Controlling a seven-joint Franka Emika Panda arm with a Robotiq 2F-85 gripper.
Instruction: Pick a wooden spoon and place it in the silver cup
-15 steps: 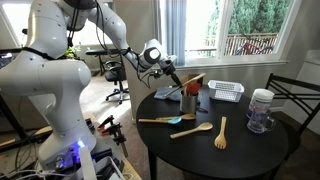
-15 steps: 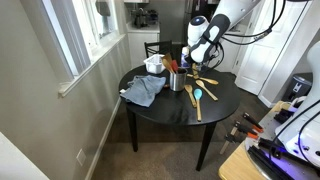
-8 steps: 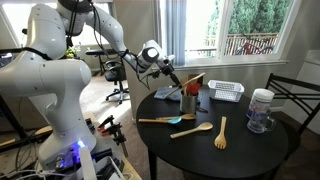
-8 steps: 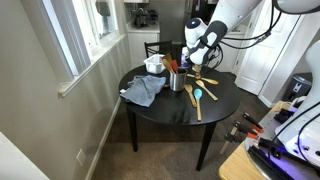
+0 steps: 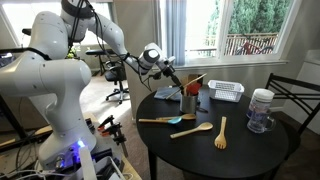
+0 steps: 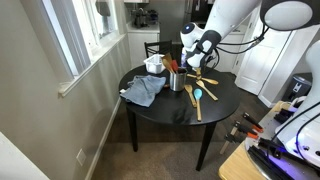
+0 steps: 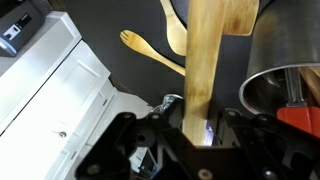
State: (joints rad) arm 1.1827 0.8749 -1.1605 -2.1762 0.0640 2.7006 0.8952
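Observation:
My gripper (image 5: 168,72) hangs well above the round black table (image 5: 250,152), shut on the wooden spoon (image 5: 178,84). The spoon is held at a slant close to the silver cup (image 5: 188,101). In the wrist view the spoon (image 7: 205,60) runs straight up from the gripper (image 7: 197,120), and the shiny cup (image 7: 285,85) sits just to its right with something red inside. Whether the spoon's far end is inside the rim I cannot tell. Seen from across the table, the gripper (image 6: 190,62) is just beside the cup (image 6: 176,82).
On the table lie a teal-headed utensil (image 5: 165,119), a paler spoon (image 5: 192,130) and a wooden fork (image 5: 221,132). A white mesh basket (image 5: 226,92) and a clear jar (image 5: 261,110) stand further back. A grey cloth (image 6: 145,90) lies at one edge.
The arm has shifted a little and the gripper has turned slightly. It still holds the spoon. Nothing on the table has moved.

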